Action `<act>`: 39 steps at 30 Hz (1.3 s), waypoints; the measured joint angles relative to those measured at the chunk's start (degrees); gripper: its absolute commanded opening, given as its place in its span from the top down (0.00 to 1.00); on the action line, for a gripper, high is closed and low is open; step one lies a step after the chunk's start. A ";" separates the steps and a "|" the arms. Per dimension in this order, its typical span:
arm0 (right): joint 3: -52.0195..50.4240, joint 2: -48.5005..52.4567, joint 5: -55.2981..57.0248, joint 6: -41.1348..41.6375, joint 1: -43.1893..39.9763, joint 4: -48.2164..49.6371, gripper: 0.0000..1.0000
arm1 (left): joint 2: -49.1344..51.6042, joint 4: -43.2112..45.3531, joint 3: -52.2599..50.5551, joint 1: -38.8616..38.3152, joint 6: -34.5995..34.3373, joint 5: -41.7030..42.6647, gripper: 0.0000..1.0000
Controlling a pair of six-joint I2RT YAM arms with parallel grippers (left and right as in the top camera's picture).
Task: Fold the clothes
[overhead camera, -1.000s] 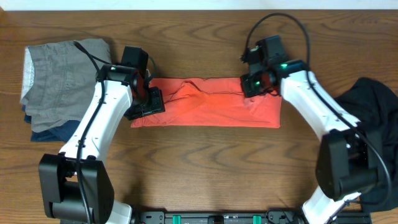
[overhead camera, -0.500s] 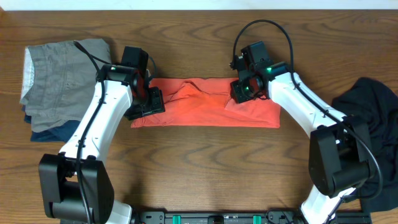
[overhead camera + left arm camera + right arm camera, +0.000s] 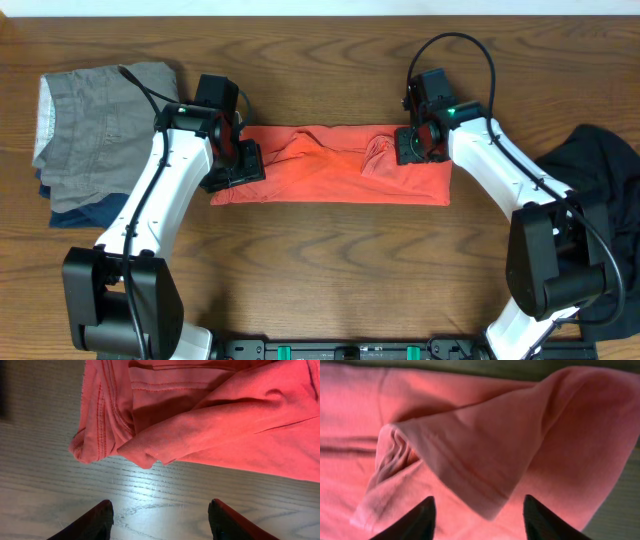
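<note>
The coral-red T-shirt [image 3: 325, 170] lies folded into a long horizontal strip at the table's middle, its lettering hidden. My left gripper [image 3: 238, 163] is open and empty over its left end; the left wrist view shows the shirt's hem [image 3: 200, 415] beyond bare wood between the fingers [image 3: 160, 519]. My right gripper [image 3: 412, 147] is open over the shirt's right end, where a flap [image 3: 485, 465] is folded inward; the fingers [image 3: 477, 521] hover above it. The black garment [image 3: 598, 190] lies crumpled at the right edge.
A grey garment with a pale waistband [image 3: 95, 115] lies on a navy blue garment [image 3: 80, 210] at the left. The wooden table [image 3: 330, 270] surrounds the shirt.
My right gripper dragged the shirt's right corner inward to the left, then drew back right, leaving a folded flap. The left arm has not moved.
</note>
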 measured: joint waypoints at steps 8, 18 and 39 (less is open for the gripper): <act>-0.52 0.00 -0.68 3.30 0.00 0.13 0.43 | 0.00 0.02 0.00 0.00 0.00 0.00 0.37; -5.42 0.02 -1.14 12.22 0.00 9.01 0.61 | 0.00 0.07 0.00 0.00 0.00 0.00 0.37; -5.75 0.00 -9.20 15.82 0.02 26.21 0.51 | 0.00 0.09 0.00 0.00 0.00 0.00 0.37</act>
